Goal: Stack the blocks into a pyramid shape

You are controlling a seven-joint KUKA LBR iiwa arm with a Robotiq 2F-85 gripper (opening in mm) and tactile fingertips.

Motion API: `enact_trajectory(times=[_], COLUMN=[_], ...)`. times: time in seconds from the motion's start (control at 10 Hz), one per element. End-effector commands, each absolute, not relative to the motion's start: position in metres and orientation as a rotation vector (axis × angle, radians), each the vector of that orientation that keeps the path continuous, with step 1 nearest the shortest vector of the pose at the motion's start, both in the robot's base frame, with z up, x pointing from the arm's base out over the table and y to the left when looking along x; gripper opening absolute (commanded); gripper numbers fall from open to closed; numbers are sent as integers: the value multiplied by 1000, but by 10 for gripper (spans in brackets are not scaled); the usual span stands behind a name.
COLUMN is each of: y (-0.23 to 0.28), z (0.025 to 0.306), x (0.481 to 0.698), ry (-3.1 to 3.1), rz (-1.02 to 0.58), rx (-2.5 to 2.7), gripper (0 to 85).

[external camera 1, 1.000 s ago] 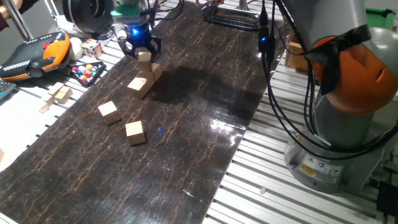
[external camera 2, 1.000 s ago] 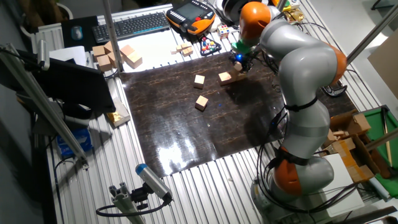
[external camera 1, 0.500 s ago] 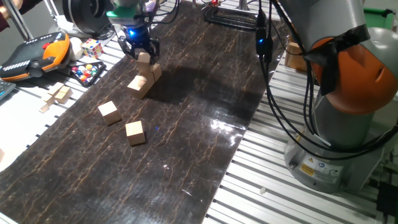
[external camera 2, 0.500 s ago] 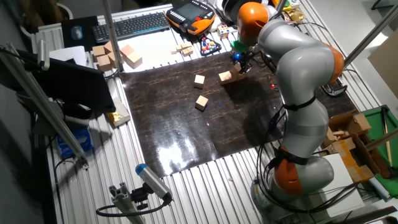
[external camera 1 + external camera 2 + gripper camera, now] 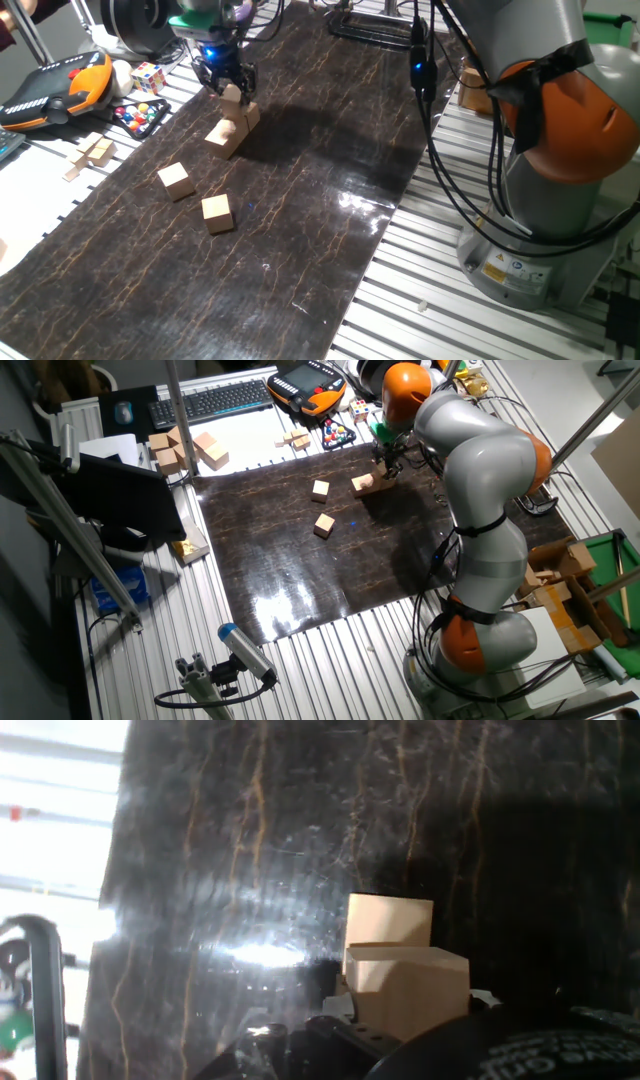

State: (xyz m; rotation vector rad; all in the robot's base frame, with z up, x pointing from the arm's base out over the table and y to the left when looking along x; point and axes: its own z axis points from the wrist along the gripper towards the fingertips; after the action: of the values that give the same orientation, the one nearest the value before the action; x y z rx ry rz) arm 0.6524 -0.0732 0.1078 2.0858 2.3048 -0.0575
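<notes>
My fingers (image 5: 228,85) pinch a block (image 5: 233,94) above the cluster (image 5: 232,130) near the bench's far edge. It looks light, stiff, smooth; flat opposite faces suit gripping.

I've got open dark mat (image 5: 330,150) right of the block cluster (image 5: 232,128), two loose blocks (image 5: 176,180) (image 5: 217,212) nearer on the left, and clutter past the left edge: puzzle cube (image 5: 148,76), pendant (image 5: 60,85).
</notes>
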Motion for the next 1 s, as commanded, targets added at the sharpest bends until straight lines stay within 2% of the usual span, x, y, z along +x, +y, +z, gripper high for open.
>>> enact_trajectory(times=[0.0,0.9], y=[-73,-72], z=[106,103], x=[652,652], ry=[1988,2177], rz=[-62,-46], rx=[2400,2268], gripper=[7,7])
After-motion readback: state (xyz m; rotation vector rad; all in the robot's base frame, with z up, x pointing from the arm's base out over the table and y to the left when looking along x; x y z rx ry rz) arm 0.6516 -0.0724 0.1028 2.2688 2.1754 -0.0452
